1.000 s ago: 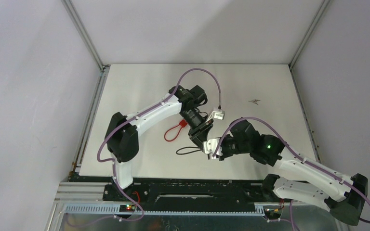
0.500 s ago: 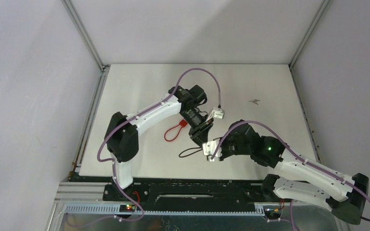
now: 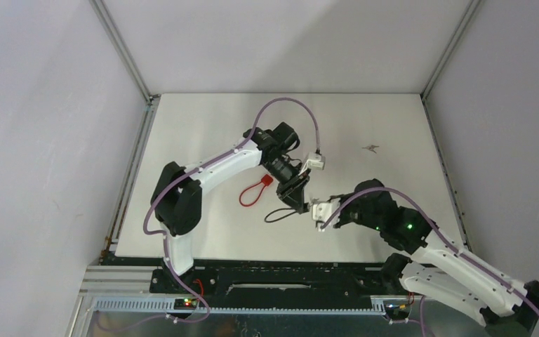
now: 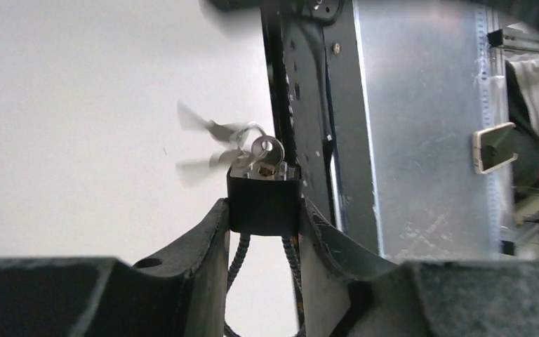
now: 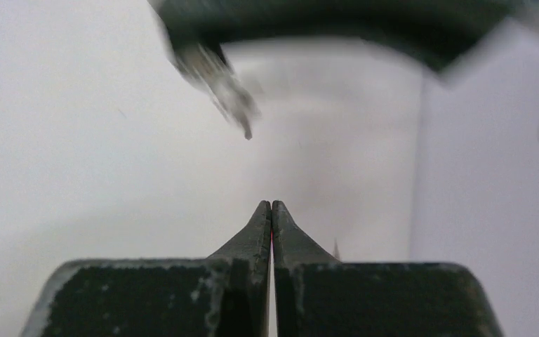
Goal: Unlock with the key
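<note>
In the left wrist view my left gripper [image 4: 263, 214] is shut on a small black padlock [image 4: 263, 196], whose cable shackle [image 4: 237, 263] hangs down between the fingers [image 4: 210, 235]. A silver key [image 4: 268, 152] sits in the lock's top, and spare keys [image 4: 203, 144] on its ring are blurred in mid-swing. From above, the lock [image 3: 299, 199] sits in the left gripper [image 3: 297, 196] mid-table, with its black cable loop [image 3: 276, 216] trailing left. My right gripper [image 3: 317, 213] is just right of the lock, shut and empty. In its own view the right gripper [image 5: 271, 205] is pressed together, the blurred keys [image 5: 221, 81] hanging above it.
A red cable loop [image 3: 253, 191] lies on the white table [image 3: 203, 133] left of the lock. A small dark scrap [image 3: 372, 148] lies at the far right. Grey walls close in the table on three sides. A metal frame [image 4: 421, 126] stands beyond the lock.
My right gripper has shut and drawn back to the right, away from the lock. The keys on the ring now swing. The left gripper still holds the lock, shifted slightly.
</note>
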`<action>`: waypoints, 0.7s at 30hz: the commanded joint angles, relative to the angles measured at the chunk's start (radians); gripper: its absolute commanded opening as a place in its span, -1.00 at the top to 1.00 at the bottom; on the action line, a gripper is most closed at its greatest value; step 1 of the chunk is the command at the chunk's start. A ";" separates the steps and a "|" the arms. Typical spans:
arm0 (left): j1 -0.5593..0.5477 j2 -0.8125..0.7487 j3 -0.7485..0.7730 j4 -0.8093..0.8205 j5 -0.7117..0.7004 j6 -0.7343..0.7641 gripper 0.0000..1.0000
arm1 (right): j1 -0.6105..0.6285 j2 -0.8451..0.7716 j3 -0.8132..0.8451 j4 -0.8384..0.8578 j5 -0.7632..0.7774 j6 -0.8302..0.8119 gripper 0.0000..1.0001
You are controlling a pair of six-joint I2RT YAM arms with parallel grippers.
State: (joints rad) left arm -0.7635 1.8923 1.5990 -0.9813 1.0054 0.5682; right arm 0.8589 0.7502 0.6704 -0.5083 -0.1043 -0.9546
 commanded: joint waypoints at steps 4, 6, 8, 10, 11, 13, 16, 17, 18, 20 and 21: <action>0.025 -0.003 -0.045 -0.178 -0.122 0.001 1.00 | -0.089 -0.052 0.003 -0.099 0.181 -0.070 1.00; 0.024 -0.002 -0.039 -0.178 -0.112 -0.003 1.00 | -0.086 -0.051 0.006 -0.089 0.156 -0.054 1.00; 0.024 -0.002 -0.022 -0.193 -0.084 0.000 1.00 | -0.087 -0.049 0.017 -0.096 0.090 -0.011 1.00; 0.026 -0.001 0.003 -0.223 -0.042 0.022 1.00 | -0.081 -0.049 0.032 -0.101 -0.008 0.028 0.80; 0.025 0.000 0.017 -0.236 -0.019 0.034 1.00 | -0.078 -0.047 0.041 -0.101 -0.051 0.047 0.59; 0.024 0.002 0.042 -0.254 0.024 0.045 1.00 | -0.063 -0.031 0.066 -0.096 -0.128 0.086 0.12; 0.021 0.008 0.083 -0.284 0.067 0.061 1.00 | -0.033 0.027 0.111 -0.096 -0.223 0.130 -0.36; 0.020 0.008 0.096 -0.295 0.084 0.068 1.00 | -0.024 0.052 0.124 -0.097 -0.246 0.140 -0.43; 0.018 0.007 0.107 -0.304 0.100 0.076 1.00 | -0.015 0.076 0.135 -0.098 -0.266 0.148 -0.50; 0.011 0.003 0.119 -0.310 0.124 0.082 1.00 | -0.003 0.109 0.142 -0.072 -0.283 0.164 -0.58; 0.006 0.000 0.120 -0.312 0.130 0.084 1.00 | 0.001 0.124 0.145 -0.057 -0.289 0.169 -0.60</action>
State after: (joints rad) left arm -0.7422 1.9022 1.6554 -1.2480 1.0233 0.6117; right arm 0.8391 0.8253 0.7666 -0.6151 -0.2863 -0.8509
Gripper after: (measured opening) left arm 0.384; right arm 0.781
